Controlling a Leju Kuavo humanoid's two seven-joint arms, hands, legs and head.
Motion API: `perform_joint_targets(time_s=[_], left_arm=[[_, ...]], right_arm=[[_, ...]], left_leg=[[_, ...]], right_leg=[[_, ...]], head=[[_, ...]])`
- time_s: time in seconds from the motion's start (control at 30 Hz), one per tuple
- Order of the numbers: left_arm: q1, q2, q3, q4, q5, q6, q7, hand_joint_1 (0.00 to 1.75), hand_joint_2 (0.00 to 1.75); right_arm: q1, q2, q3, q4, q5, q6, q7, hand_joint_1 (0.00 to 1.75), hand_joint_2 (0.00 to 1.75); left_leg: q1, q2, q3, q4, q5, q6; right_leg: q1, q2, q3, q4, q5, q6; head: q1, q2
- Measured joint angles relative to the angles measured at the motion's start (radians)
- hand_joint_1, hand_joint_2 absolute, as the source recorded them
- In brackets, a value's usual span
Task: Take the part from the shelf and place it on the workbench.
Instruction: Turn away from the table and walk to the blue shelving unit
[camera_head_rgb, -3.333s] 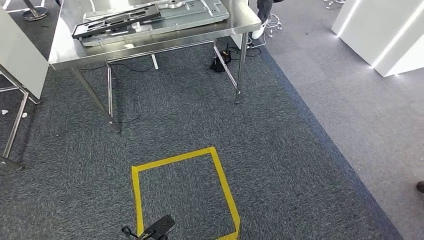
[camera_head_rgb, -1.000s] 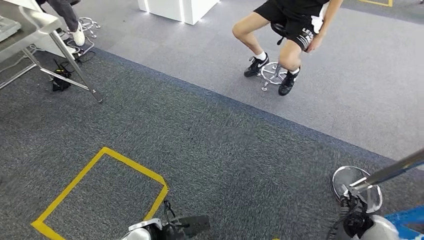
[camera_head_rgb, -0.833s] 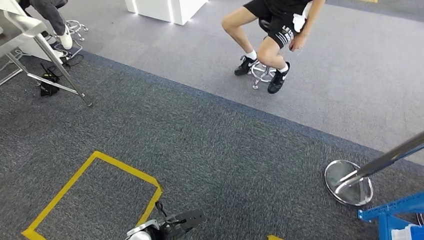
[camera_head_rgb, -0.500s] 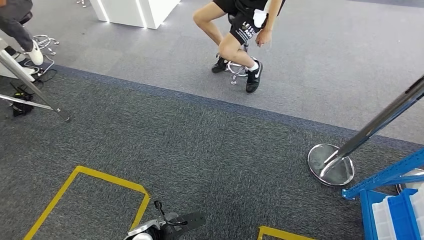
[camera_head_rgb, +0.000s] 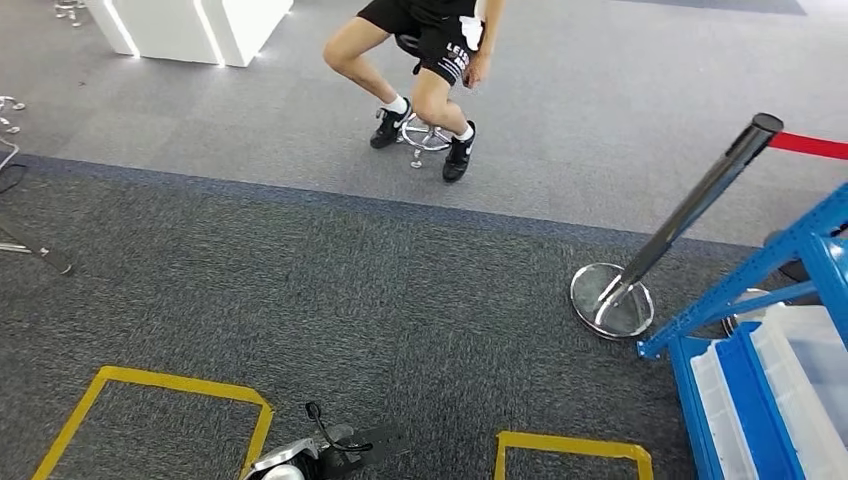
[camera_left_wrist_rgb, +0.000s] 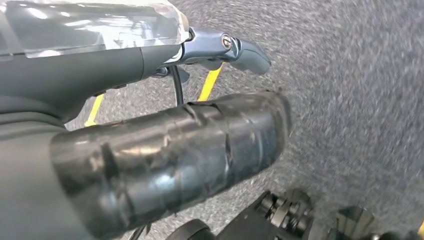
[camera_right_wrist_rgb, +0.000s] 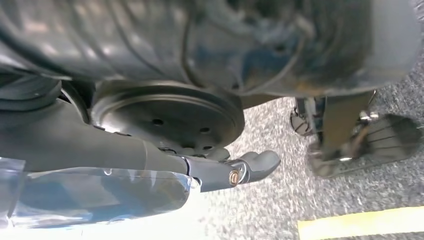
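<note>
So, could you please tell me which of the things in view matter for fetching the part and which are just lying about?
Belongs to the job:
- blue metal shelf frame
- white plastic bins on the shelf
- left hand, holding nothing
- right hand, holding nothing

Just lying about:
- yellow tape squares on the carpet
- chrome-based barrier post with red rope
- seated person on a stool
- white lit counter

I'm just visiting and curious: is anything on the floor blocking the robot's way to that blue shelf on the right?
Nothing visible lies on the grey carpet directly before the blue shelf. A stanchion post on a round base stands close beside the shelf's near corner, and a seated person is farther off.
</note>
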Motion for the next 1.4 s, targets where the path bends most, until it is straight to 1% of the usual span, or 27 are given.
perform_joint_targets(time_s=[0.03,0.07,0.1,0.13,0.2,0.27,0.3,0.33,0.4,0.47,0.53,0.57,0.6,0.63,0.7,0.77,0.83,0.9,0.97,1.03,1.07,1.1,1.17,1.23,1.27,1.33,1.4], left_arm=[[0.002,0.0,0.0,0.001,0.0,0.0,0.0,0.0,0.0],[0.002,0.0,0.0,0.002,0.0,-0.001,0.0,0.0,0.0],[0.001,0.0,0.0,0.002,0.0,-0.001,0.0,0.0,0.0],[0.0,0.0,0.0,0.003,0.0,-0.001,0.0,0.0,0.0],[-0.001,-0.001,0.0,0.003,-0.016,-0.003,-0.003,0.0,0.0],[-0.005,-0.001,-0.003,0.004,-0.055,-0.01,-0.014,0.0,0.0],[-0.009,-0.001,-0.007,0.005,-0.082,-0.015,-0.022,0.0,0.0],[-0.015,-0.001,-0.011,0.007,-0.114,-0.021,-0.031,0.0,0.0],[-0.023,-0.002,-0.019,0.011,-0.177,-0.03,-0.048,0.0,0.0],[-0.021,-0.003,-0.025,0.02,-0.226,-0.037,-0.058,0.0,0.0],[-0.014,-0.005,-0.03,0.03,-0.255,-0.039,-0.063,0.0,0.0],[-0.01,-0.006,-0.031,0.033,-0.255,-0.039,-0.064,0.0,0.0],[-0.003,-0.01,-0.026,0.035,-0.234,-0.037,-0.065,0.0,0.0],[0.008,-0.016,-0.012,0.036,-0.185,-0.028,-0.063,0.0,0.0],[0.04,-0.033,0.032,0.036,-0.063,0.007,-0.052,0.0,0.0],[0.069,-0.048,0.062,0.032,0.003,0.039,-0.036,0.0,0.0],[0.084,-0.058,0.075,0.026,0.019,0.049,-0.025,0.0,0.0],[0.089,-0.064,0.085,0.02,0.027,0.052,-0.019,0.0,0.0],[0.094,-0.067,0.091,0.018,0.031,0.052,-0.016,0.0,0.0],[0.102,-0.069,0.094,0.017,0.032,0.051,-0.014,0.0,0.0],[0.104,-0.069,0.095,0.016,0.032,0.051,-0.013,0.0,0.0],[0.105,-0.07,0.096,0.016,0.033,0.051,-0.013,0.0,0.0],[0.105,-0.072,0.098,0.014,0.033,0.051,-0.013,0.0,0.0],[0.105,-0.074,0.102,0.012,0.034,0.051,-0.013,0.0,0.0],[0.105,-0.075,0.103,0.012,0.034,0.051,-0.013,0.0,0.0],[0.104,-0.077,0.105,0.01,0.035,0.051,-0.013,0.0,0.0],[0.103,-0.078,0.106,0.006,0.036,0.057,-0.011,0.0,0.0]], right_arm=[[0.0,0.0,0.0,-0.001,0.0,0.0,0.0,0.0,0.0],[0.002,0.0,-0.001,-0.002,0.0,-0.001,0.0,0.0,0.0],[0.005,0.0,-0.001,-0.003,0.0,-0.001,0.0,0.0,0.0],[0.009,0.0,-0.001,-0.003,0.0,-0.002,0.0,0.0,0.0],[0.019,0.0,-0.002,-0.004,-0.005,-0.007,-0.002,0.0,0.0],[0.023,0.0,-0.006,-0.004,-0.022,-0.014,-0.005,0.0,0.0],[0.023,0.0,-0.01,-0.004,-0.035,-0.018,-0.009,0.0,0.0],[0.023,0.001,-0.016,-0.004,-0.047,-0.021,-0.012,0.0,0.0],[0.023,0.002,-0.031,-0.004,-0.067,-0.025,-0.017,0.0,0.0],[0.022,0.003,-0.047,-0.004,-0.082,-0.022,-0.018,0.0,0.0],[0.023,0.003,-0.063,-0.004,-0.093,-0.015,-0.018,0.0,0.0],[0.024,0.003,-0.07,-0.005,-0.091,-0.013,-0.02,0.0,0.0],[0.025,0.002,-0.075,-0.005,-0.08,-0.017,-0.026,0.0,0.0],[0.027,0.003,-0.076,-0.005,-0.057,-0.027,-0.034,0.0,0.0],[0.034,0.004,-0.07,-0.005,-0.003,-0.056,-0.05,0.0,0.0],[0.047,0.005,-0.06,-0.004,0.025,-0.071,-0.054,0.0,0.0],[0.059,0.005,-0.055,-0.004,0.032,-0.078,-0.054,0.0,0.0],[0.064,0.005,-0.052,-0.004,0.034,-0.082,-0.054,0.0,0.0],[0.064,0.005,-0.05,-0.004,0.035,-0.083,-0.054,0.0,0.0],[0.065,0.005,-0.049,-0.004,0.035,-0.083,-0.054,0.0,0.0],[0.066,0.005,-0.049,-0.004,0.035,-0.084,-0.054,0.0,0.0],[0.068,0.005,-0.049,-0.004,0.035,-0.084,-0.054,0.0,0.0],[0.069,0.005,-0.049,-0.004,0.036,-0.085,-0.053,0.0,0.0],[0.072,0.004,-0.049,-0.004,0.037,-0.086,-0.053,0.0,0.0],[0.073,0.004,-0.049,-0.004,0.037,-0.086,-0.053,0.0,0.0],[0.074,0.003,-0.049,-0.004,0.036,-0.083,-0.053,0.0,0.0],[0.073,0.004,-0.049,-0.003,0.035,-0.087,-0.053,0.0,0.0]], left_leg=[[-0.002,0.016,-0.004,0.002,0.0,0.0],[-0.003,0.03,-0.006,0.004,0.0,0.0],[-0.003,0.043,-0.007,0.006,-0.001,-0.001],[-0.003,0.054,-0.007,0.009,-0.002,-0.003],[-0.008,0.071,-0.009,0.015,-0.007,-0.01],[-0.012,0.086,-0.011,0.019,-0.009,-0.019],[-0.012,0.095,-0.01,0.019,-0.009,-0.023],[-0.01,0.091,-0.011,0.022,-0.013,-0.029],[-0.004,0.045,-0.026,0.063,-0.045,-0.04],[0.003,-0.01,-0.073,0.175,-0.109,-0.049],[0.007,-0.021,-0.122,0.283,-0.148,-0.053],[0.009,-0.022,-0.127,0.294,-0.14,-0.054],[0.011,-0.024,-0.115,0.268,-0.115,-0.054],[0.012,-0.033,-0.086,0.206,-0.077,-0.053],[0.015,-0.085,-0.028,0.083,-0.027,-0.05],[0.012,-0.12,-0.01,0.035,-0.016,-0.046],[0.01,-0.1,-0.012,0.027,-0.007,-0.036],[0.012,-0.073,-0.011,0.013,0.005,-0.019],[0.009,-0.042,-0.013,0.005,0.012,-0.008],[0.005,-0.007,-0.018,0.006,0.013,-0.006],[0.003,0.009,-0.02,0.008,0.013,-0.006],[0.003,0.024,-0.022,0.009,0.012,-0.007],[0.002,0.047,-0.021,0.012,0.01,-0.01],[-0.001,0.063,-0.02,0.014,0.007,-0.018],[-0.003,0.069,-0.019,0.014,0.007,-0.023],[-0.004,0.082,-0.016,0.011,0.007,-0.035],[-0.001,0.057,-0.02,0.033,-0.013,-0.046]], right_leg=[[0.0,-0.003,-0.009,0.038,-0.014,0.002],[0.0,-0.006,0.002,0.038,-0.009,0.003],[0.0,-0.013,0.033,-0.004,0.012,0.002],[0.0,-0.027,0.078,-0.075,0.041,0.001],[0.007,-0.064,0.149,-0.201,0.076,-0.013],[0.014,-0.072,0.162,-0.239,0.082,-0.03],[0.013,-0.059,0.16,-0.242,0.086,-0.037],[0.012,-0.05,0.16,-0.246,0.09,-0.042],[0.006,-0.03,0.163,-0.256,0.099,-0.056],[0.002,-0.008,0.163,-0.258,0.105,-0.064],[0.003,0.02,0.158,-0.255,0.107,-0.066],[0.003,0.035,0.155,-0.252,0.108,-0.065],[0.002,0.05,0.154,-0.248,0.108,-0.064],[0.0,0.066,0.153,-0.244,0.108,-0.062],[-0.003,0.093,0.148,-0.237,0.108,-0.053],[-0.008,0.114,0.138,-0.234,0.113,-0.037],[-0.012,0.125,0.128,-0.235,0.119,-0.022],[-0.009,0.084,0.109,-0.206,0.097,-0.015],[-0.006,0.019,0.061,-0.103,0.036,-0.011],[-0.01,-0.007,0.011,0.016,-0.016,-0.006],[-0.012,-0.011,0.005,0.038,-0.019,-0.003],[-0.013,-0.016,0.023,0.017,-0.003,-0.002],[-0.013,-0.043,0.105,-0.12,0.05,-0.006],[-0.007,-0.07,0.167,-0.23,0.079,-0.016],[-0.004,-0.074,0.174,-0.249,0.081,-0.021],[-0.003,-0.055,0.172,-0.253,0.087,-0.031],[-0.01,-0.036,0.178,-0.265,0.098,-0.042]], head=[[0.0,0.0],[0.0,0.0],[0.0,0.0],[0.0,0.0],[-0.001,0.0],[-0.002,0.0],[-0.002,0.0],[-0.002,0.0],[-0.002,0.0],[-0.003,0.0],[-0.004,0.0],[-0.004,0.0],[-0.003,0.0],[-0.003,0.0],[-0.003,0.0],[-0.003,0.0],[-0.002,0.0],[0.0,0.0],[0.005,0.0],[0.007,0.0],[0.007,0.0],[0.007,0.0],[0.007,0.0],[0.007,0.0],[0.006,0.0],[0.006,0.0],[0.005,0.0]])
